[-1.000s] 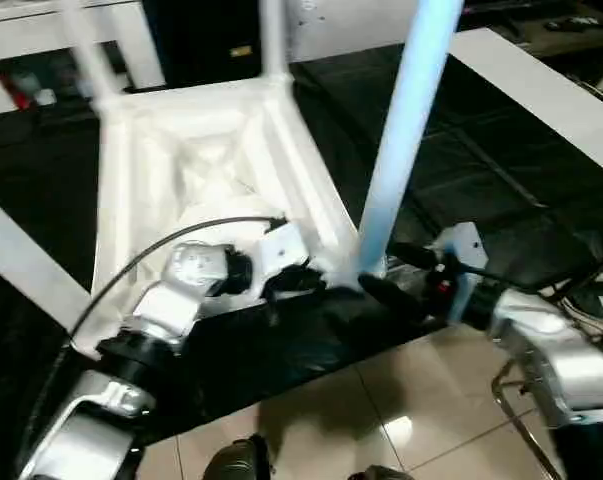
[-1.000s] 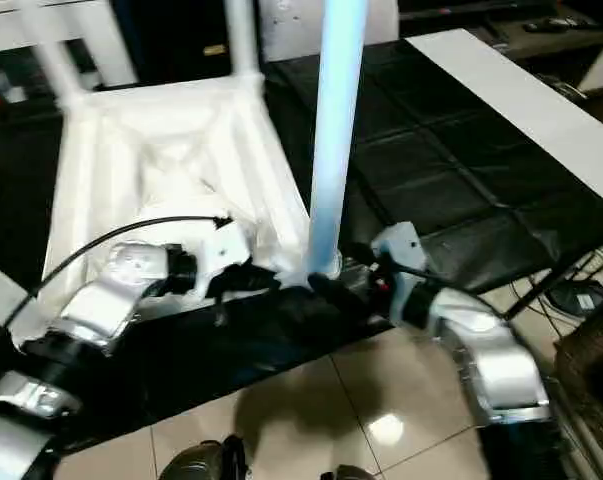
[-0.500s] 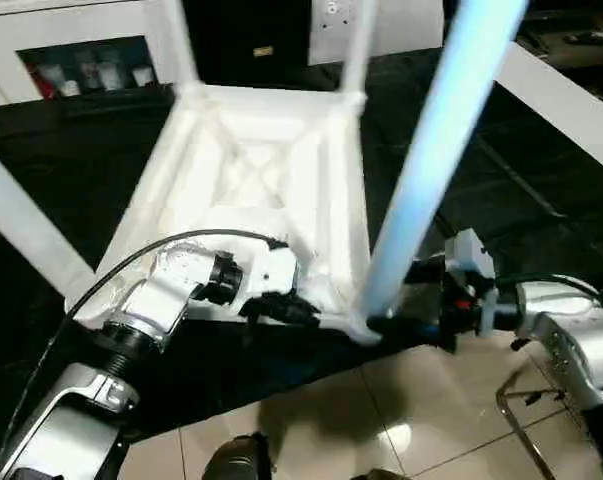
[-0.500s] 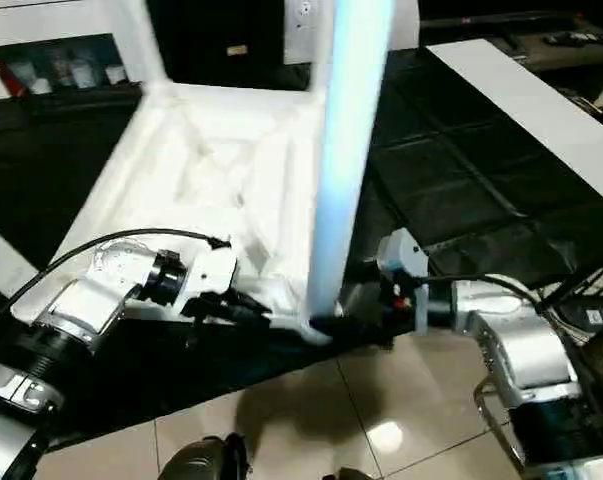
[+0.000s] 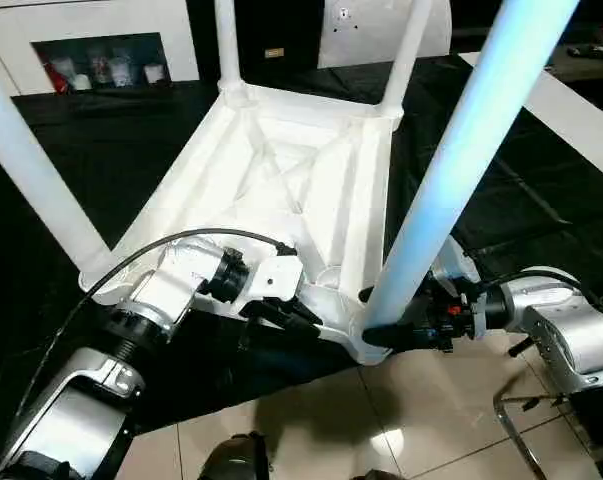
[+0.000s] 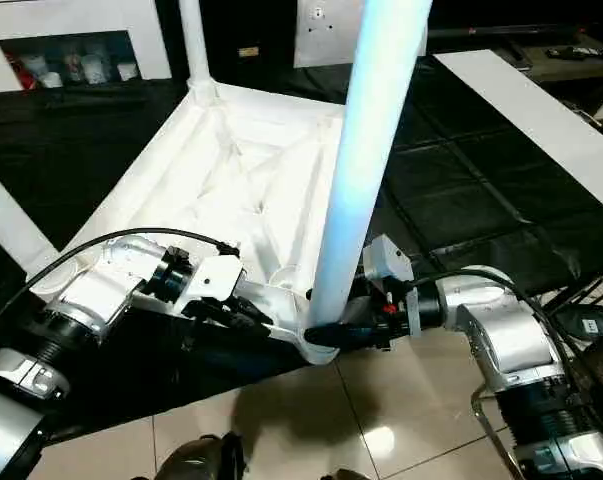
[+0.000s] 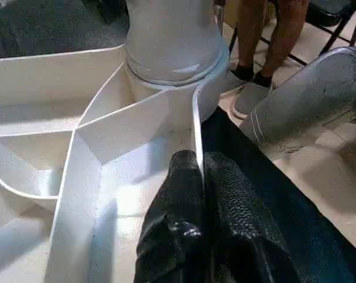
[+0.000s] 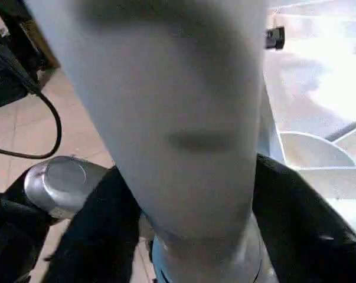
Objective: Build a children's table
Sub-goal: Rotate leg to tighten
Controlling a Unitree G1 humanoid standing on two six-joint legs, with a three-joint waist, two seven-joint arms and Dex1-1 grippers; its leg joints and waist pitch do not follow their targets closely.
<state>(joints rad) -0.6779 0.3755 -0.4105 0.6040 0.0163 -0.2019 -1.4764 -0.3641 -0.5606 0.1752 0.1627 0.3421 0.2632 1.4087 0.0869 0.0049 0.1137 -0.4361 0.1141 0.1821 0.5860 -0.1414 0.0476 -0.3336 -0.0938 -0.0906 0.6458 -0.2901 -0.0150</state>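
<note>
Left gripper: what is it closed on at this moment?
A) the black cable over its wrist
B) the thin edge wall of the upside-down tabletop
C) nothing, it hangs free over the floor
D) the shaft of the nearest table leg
B: in the left wrist view the left gripper has its two black fingers pressed together on the tabletop's thin upright edge wall, just beside the nearest leg's socket.

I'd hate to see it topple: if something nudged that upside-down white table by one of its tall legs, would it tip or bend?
Probably it would slide, not tip: the tabletop lies flat and wide on the black work table. It looks like light hollow plastic with thin ribs, so it should shift easily. The near leg looks stiff, though a push high up might make it wobble in its socket.
</note>
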